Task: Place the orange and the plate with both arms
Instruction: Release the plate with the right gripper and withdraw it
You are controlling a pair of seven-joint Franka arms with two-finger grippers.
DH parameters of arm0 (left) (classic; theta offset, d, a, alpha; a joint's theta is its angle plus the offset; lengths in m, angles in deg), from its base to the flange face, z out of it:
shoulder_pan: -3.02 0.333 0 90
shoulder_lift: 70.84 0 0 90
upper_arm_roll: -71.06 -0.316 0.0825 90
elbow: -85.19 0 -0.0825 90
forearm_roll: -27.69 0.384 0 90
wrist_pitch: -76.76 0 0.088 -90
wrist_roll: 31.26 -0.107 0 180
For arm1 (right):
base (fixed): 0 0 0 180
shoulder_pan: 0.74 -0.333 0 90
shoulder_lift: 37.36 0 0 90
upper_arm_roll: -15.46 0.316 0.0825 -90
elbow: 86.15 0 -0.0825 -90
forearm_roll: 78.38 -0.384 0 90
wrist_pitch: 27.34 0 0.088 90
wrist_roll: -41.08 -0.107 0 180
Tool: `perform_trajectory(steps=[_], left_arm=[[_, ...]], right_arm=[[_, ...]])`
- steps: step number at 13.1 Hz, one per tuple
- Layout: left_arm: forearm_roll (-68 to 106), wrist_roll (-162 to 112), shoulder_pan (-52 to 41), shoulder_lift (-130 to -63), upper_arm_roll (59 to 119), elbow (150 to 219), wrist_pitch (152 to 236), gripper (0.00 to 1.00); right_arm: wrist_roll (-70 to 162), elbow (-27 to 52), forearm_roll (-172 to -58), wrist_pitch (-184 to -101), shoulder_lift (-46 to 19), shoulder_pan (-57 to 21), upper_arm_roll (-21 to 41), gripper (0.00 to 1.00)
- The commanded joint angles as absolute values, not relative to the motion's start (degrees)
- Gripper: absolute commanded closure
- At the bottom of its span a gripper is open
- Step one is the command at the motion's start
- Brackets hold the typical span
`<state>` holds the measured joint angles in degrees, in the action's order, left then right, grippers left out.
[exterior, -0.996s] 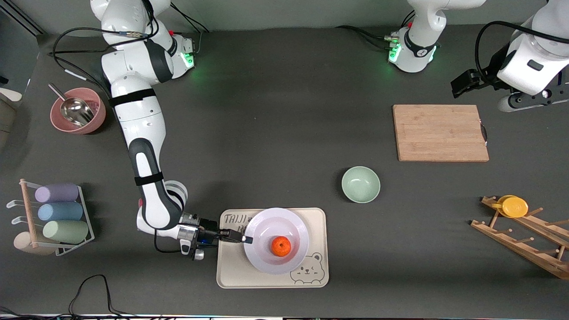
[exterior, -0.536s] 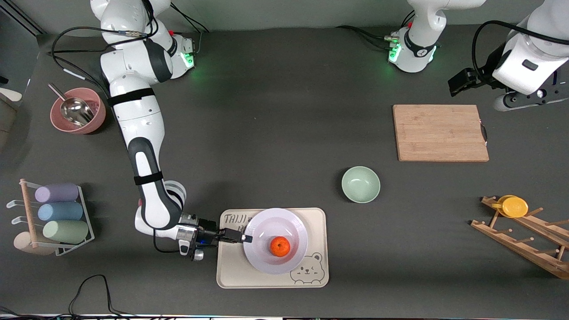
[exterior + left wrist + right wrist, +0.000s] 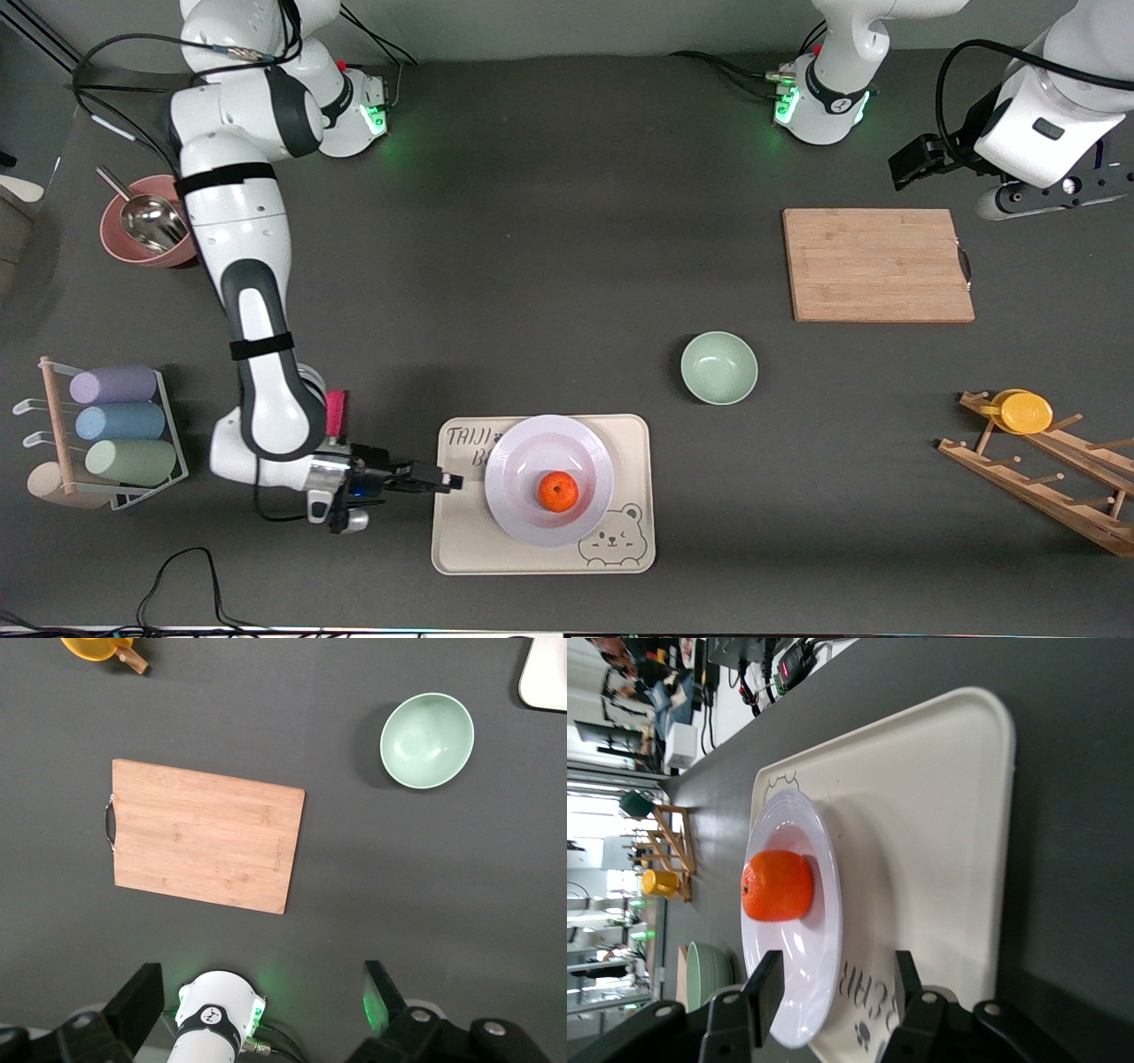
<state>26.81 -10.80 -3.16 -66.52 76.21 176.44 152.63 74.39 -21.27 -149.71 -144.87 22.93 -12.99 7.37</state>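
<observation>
- The orange (image 3: 559, 491) sits in the plate's shallow centre, just ahead of the right hand's fingertips. It is small, round and bright, with a dimpled skin. I judge it light and firm but free to roll, so any tilt of the plate could send it to the rim. A grip across its widest part would suit.
- The plate (image 3: 549, 437) lies flat on the tray (image 3: 633, 425), its nearest rim a short way in front of the right hand. It is round and pale lavender-white, with a wide rim and a glossy face. It looks stiff, smooth and breakable. The rim is the only place to pinch it, and it should be kept level.
- The right hand (image 3: 447, 483) hangs low over the tray's edge at the right arm's end. Its fingers (image 3: 764, 983) are parted and hold nothing. The plate rim lies in line with the gap but clear of both.
- The left hand (image 3: 905, 168) waits high up, well apart from the plate, above the desk (image 3: 549, 266) near the board (image 3: 877, 264). It is wide open and empty.
- A green bowl (image 3: 718, 368) stands on the desk between the tray and the board.
</observation>
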Motion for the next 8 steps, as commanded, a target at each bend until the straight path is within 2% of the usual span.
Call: perform_trajectory(steps=[1,2,6,8], left_arm=[[26.4,-9.6,-3.7,-66.8,76.1,175.5,151.4,0.00],[26.4,-9.6,-3.7,-66.8,76.2,175.5,151.4,0.00],[26.4,-9.6,-3.8,-66.8,76.2,175.5,151.6,0.00],[26.4,-9.6,-3.8,-67.2,76.7,175.5,152.0,0.00]], right_arm=[[72.8,-12.9,-138.5,-140.4,12.7,-10.4,7.2,0.11],[72.8,-11.0,-134.6,-138.3,9.3,-9.4,7.2,0.00],[66.3,-3.8,-115.6,-129.7,-6.7,-7.4,6.2,0.00],[58.7,-3.3,-105.5,-125.3,-13.5,-7.4,6.2,0.00]])
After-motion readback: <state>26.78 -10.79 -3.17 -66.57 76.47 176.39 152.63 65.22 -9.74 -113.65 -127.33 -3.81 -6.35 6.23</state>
